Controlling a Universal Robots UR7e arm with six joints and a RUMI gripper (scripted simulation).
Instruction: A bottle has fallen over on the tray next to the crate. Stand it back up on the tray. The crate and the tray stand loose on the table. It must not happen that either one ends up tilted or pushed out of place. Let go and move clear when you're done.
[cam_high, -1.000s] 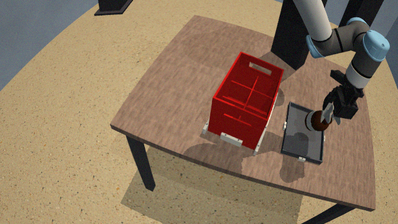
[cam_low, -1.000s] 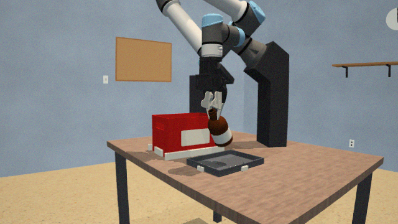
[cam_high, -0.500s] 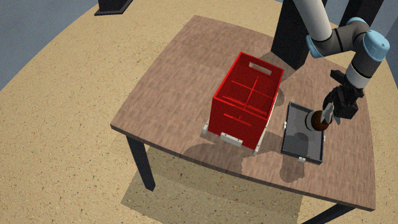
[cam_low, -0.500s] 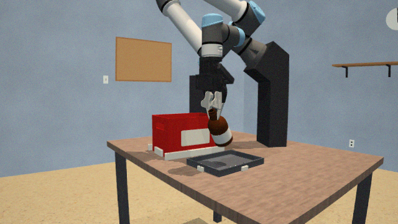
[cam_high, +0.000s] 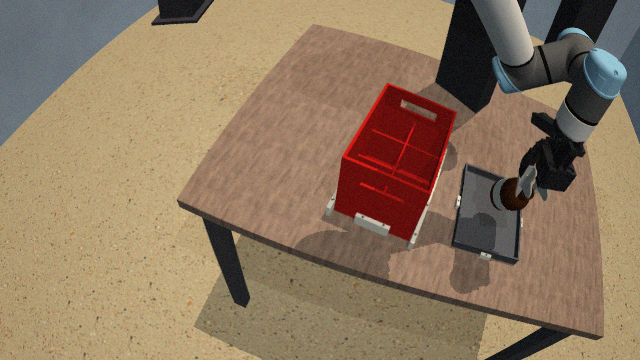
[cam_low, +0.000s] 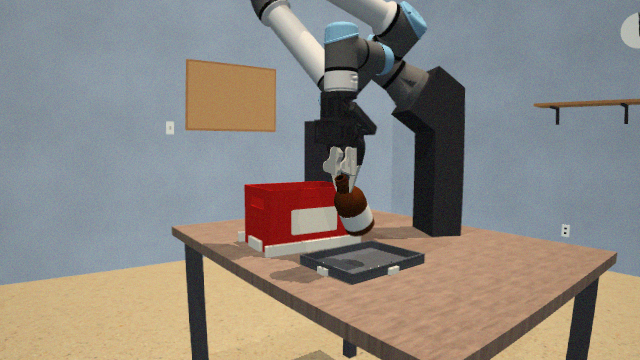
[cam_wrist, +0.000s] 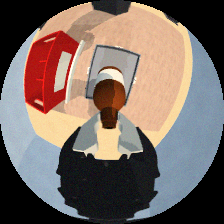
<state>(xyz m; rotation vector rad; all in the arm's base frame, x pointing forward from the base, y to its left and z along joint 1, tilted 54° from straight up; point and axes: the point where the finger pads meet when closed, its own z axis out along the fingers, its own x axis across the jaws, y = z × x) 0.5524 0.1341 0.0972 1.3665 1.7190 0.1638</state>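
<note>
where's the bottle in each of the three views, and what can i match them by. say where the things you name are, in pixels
Top: the bottle (cam_high: 515, 195) (cam_low: 351, 201) (cam_wrist: 109, 95) is right of centre, over the tray's far right part.
Exterior: just right of centre, hanging tilted above the tray.
Wrist: at the centre, neck toward the gripper (cam_high: 533, 187) (cam_low: 345, 182) (cam_wrist: 109, 111).
Shared landmark: the red crate (cam_high: 380, 200) (cam_low: 267, 215) (cam_wrist: 42, 75).

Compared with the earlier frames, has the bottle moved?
No, not visibly: in the exterior view the bottle hangs tilted at the same spot above the tray's far edge.
</note>
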